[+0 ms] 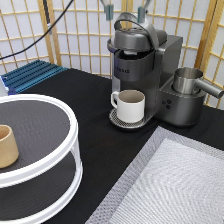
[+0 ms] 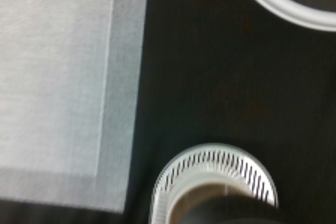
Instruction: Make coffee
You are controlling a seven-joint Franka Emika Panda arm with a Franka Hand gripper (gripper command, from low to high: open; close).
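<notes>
Grey and blue, the hand (image 1: 125, 11) hung at the very top edge of the exterior view, just above the raised lid of the coffee machine (image 1: 145, 75); only two finger stubs showed, set a little apart, and whether they were spread or pinching anything could not be told. No coffee pod could be seen in either view (if one sat in the open brew head, or between the fingers, the frames hid it). Directly below the hand, the white mug (image 1: 129, 105) stood upright on the machine's round drip tray (image 1: 116, 120), under the spout, its handle pointing toward the exterior view's left. A metal frothing jug (image 1: 187, 80) sat on the machine's right part. Well apart, at the lower left of the frame, a tan cup (image 1: 7, 146) rested on the upper tier of a white two-level turntable (image 1: 70, 155). Black cloth covered the worktop (image 1: 95, 120), with a grey woven mat (image 1: 170, 185) at lower right. The wrist view looked down on the slotted drip tray (image 2: 247, 167), the mat (image 2: 60, 90) beside it.
</notes>
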